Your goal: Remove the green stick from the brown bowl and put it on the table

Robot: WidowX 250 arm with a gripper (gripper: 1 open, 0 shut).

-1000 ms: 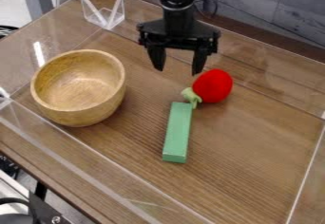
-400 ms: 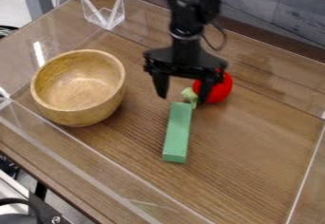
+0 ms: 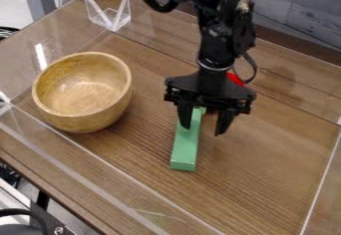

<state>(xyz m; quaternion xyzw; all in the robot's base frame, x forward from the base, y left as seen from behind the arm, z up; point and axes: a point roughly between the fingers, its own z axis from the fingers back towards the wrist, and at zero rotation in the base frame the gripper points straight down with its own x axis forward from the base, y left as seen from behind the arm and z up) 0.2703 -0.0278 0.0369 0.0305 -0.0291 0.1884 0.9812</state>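
Green stick [image 3: 188, 140] lies on the counter [image 3: 266, 169], long axis toward the front edge, its far end under the left finger of the part-open jaws

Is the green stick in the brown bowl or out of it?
Out. The green stick lies flat on the table, right of the empty brown bowl, with the gripper over its far end.

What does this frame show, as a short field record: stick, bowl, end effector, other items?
green stick: flat on the table, outside the bowl
brown bowl: upright, empty, left of the stick
end effector: pointing down over the stick's far end, left finger above it, right finger off to its right; grip not confirmable
red strawberry toy: mostly hidden behind the arm
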